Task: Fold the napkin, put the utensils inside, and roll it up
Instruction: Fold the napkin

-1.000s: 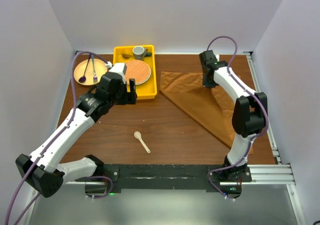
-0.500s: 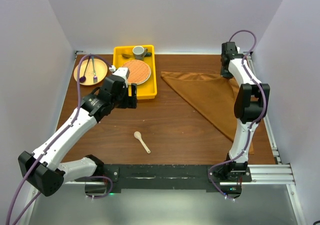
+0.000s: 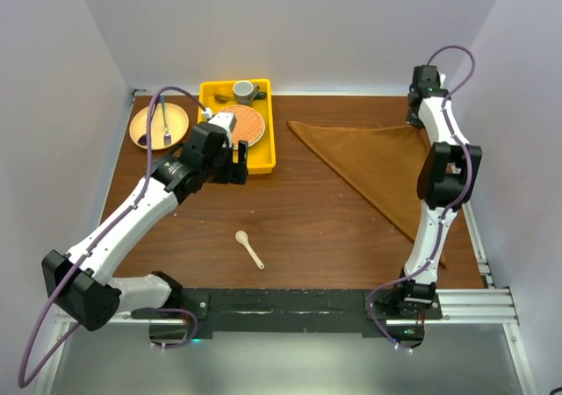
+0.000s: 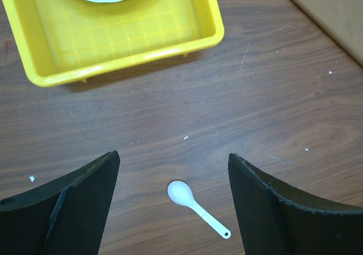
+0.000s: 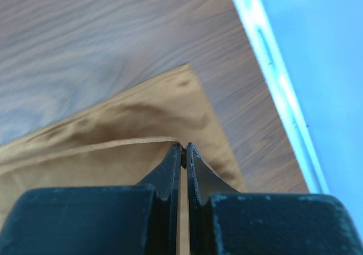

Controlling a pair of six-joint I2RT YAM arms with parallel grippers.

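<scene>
The rust-brown napkin (image 3: pixel 378 162) lies as a triangle on the right half of the table, with one long edge running toward the front right. My right gripper (image 3: pixel 416 118) is at the back right corner, shut on the napkin's corner layers (image 5: pixel 113 147), which are pinched between its tips (image 5: pixel 183 148). The small cream spoon (image 3: pixel 249 247) lies alone on the wood at the front middle. My left gripper (image 3: pixel 241 160) hovers open just in front of the yellow tray. In the left wrist view the spoon (image 4: pixel 195 207) lies on the table below the gap between the open jaws (image 4: pixel 173 154).
A yellow tray (image 3: pixel 263 154) at the back middle holds a round orange woven mat (image 3: pixel 246 125) and a grey cup (image 3: pixel 243 89). An orange plate (image 3: pixel 176 118) with a purple spoon and a dark fork sits at the back left. White walls close in the sides, and a metal rail runs along the right edge.
My right gripper has carried the napkin's corner from the back middle to the back right, pulling the cloth flat into a triangle. My left arm has shifted slightly right, still open.
</scene>
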